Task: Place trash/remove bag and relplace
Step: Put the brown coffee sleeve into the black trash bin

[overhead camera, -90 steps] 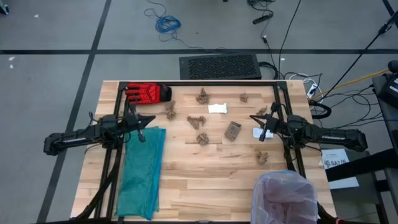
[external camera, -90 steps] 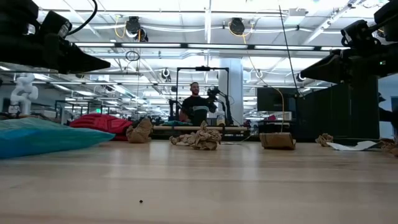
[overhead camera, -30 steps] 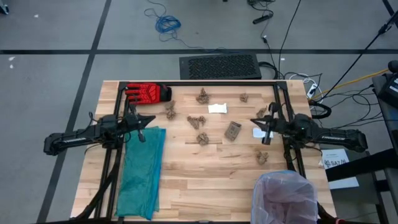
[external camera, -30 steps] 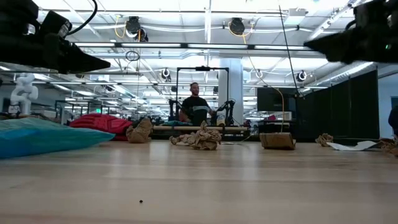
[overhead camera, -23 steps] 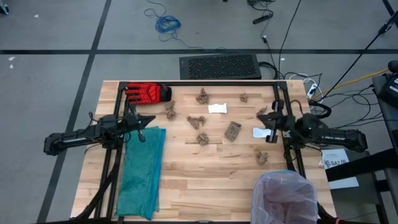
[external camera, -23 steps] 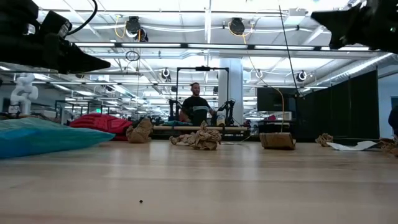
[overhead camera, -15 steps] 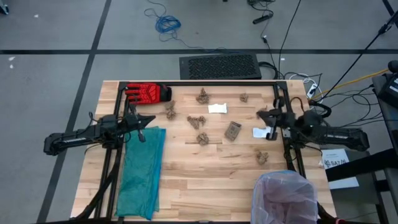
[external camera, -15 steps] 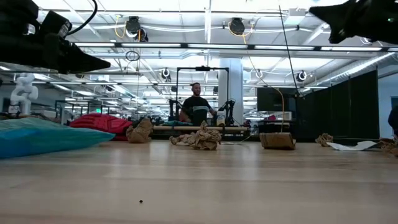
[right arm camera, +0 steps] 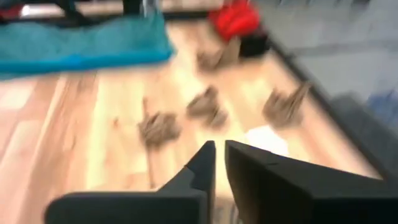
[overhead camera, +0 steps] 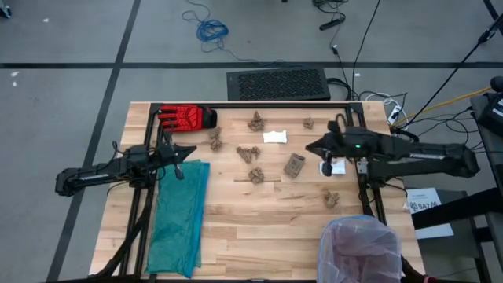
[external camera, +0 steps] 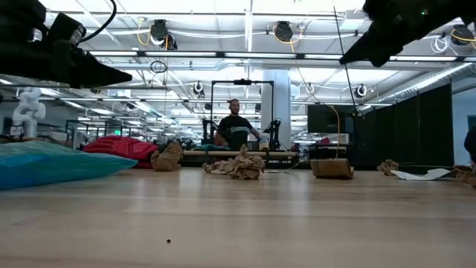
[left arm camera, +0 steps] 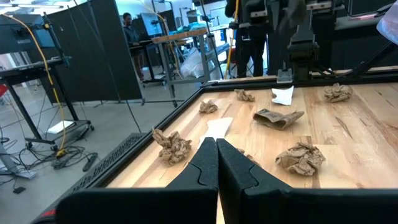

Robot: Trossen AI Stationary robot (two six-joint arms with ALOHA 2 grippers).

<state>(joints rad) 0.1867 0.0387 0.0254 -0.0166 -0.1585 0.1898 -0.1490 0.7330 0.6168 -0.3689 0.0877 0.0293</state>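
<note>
Only a few large characters can be partly read. The white paper [overhead camera: 425,200] beside the table has them, with other print mostly too small to read.

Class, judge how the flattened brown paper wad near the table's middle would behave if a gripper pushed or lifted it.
The wad looks like thin crumpled paper, so probably very light and crushable. It lies flat, so it would likely slide on the smooth wooden table rather than roll.

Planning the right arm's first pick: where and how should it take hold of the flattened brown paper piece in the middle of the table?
Grip the flattened brown paper piece across its narrow width, coming straight down from above. It lies low on the table, so a sideways approach would likely slide it. Nothing lies close around it, and the right pincer hovers just beside it.
</note>
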